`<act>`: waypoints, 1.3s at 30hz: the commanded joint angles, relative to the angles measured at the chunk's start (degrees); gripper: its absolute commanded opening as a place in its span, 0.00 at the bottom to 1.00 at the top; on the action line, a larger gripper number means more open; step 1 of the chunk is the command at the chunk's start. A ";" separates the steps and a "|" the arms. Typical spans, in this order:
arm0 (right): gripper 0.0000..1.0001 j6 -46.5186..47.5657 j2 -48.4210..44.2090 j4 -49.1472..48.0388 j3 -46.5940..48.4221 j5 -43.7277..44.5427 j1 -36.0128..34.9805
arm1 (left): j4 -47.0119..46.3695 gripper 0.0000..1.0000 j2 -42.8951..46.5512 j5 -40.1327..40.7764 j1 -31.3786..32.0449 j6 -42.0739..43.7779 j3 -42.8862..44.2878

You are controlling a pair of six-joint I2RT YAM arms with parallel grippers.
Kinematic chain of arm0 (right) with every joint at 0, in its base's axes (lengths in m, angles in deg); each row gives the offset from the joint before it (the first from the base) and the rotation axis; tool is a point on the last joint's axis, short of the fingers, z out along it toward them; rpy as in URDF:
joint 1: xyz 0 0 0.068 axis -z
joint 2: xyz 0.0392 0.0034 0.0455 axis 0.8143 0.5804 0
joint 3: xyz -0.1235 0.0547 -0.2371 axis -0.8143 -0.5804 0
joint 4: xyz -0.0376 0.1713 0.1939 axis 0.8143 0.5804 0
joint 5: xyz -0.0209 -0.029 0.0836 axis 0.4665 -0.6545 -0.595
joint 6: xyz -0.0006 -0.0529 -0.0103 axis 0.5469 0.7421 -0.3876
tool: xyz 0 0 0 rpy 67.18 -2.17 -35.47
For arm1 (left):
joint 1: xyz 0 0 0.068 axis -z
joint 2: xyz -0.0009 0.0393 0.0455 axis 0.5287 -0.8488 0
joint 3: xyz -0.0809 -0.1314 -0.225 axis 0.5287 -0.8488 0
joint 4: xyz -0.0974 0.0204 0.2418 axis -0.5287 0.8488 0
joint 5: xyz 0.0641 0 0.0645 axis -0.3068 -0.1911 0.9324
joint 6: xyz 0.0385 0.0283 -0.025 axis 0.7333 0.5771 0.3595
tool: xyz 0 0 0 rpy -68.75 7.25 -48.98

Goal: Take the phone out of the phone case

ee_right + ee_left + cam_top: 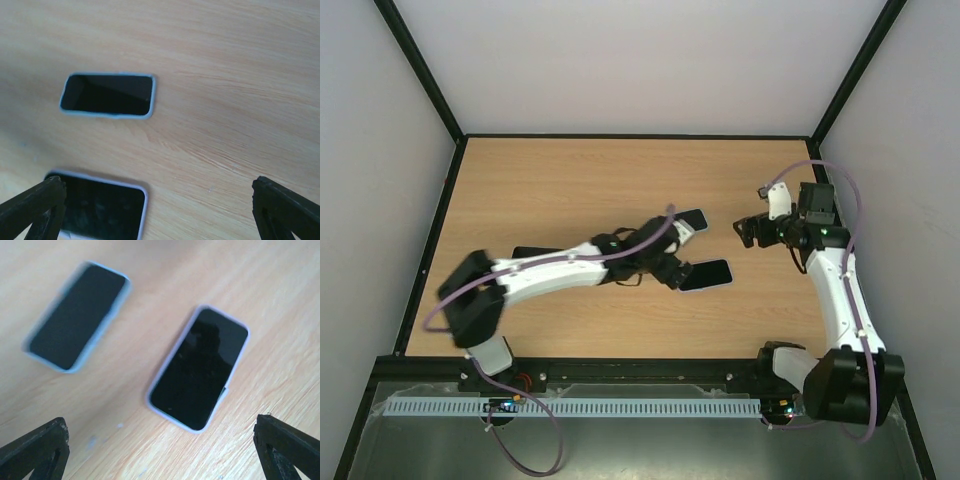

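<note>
Two phones lie screen-up on the wooden table. One is in a lilac-white case (706, 275), the other in a light blue case (693, 219). In the left wrist view the lilac-cased phone (200, 367) lies ahead of centre and the blue-cased phone (77, 315) at the upper left, blurred. My left gripper (678, 258) hovers between them, open and empty (161, 440). My right gripper (748, 228) is open and empty to their right (159, 200). It sees the blue-cased phone (107, 95) farther off and the lilac-cased one (100, 207) near its left finger.
A dark flat object (533, 254) lies on the table, partly under my left arm. A black frame rail (620, 372) runs along the near edge. Grey walls enclose the table (620, 180) on the left, right and back.
</note>
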 commanded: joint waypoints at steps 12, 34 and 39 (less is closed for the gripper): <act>0.99 44.86 12.34 14.32 1.70 7.42 -11.03 | 11.09 1.00 34.56 18.05 -11.01 -8.99 -16.48; 0.98 50.29 38.59 25.69 15.07 18.92 -23.56 | 3.32 1.00 47.93 12.71 -23.24 -7.22 -26.02; 0.98 50.65 39.01 22.97 13.91 18.57 -23.67 | 3.02 1.00 47.86 11.91 -23.23 -6.84 -26.16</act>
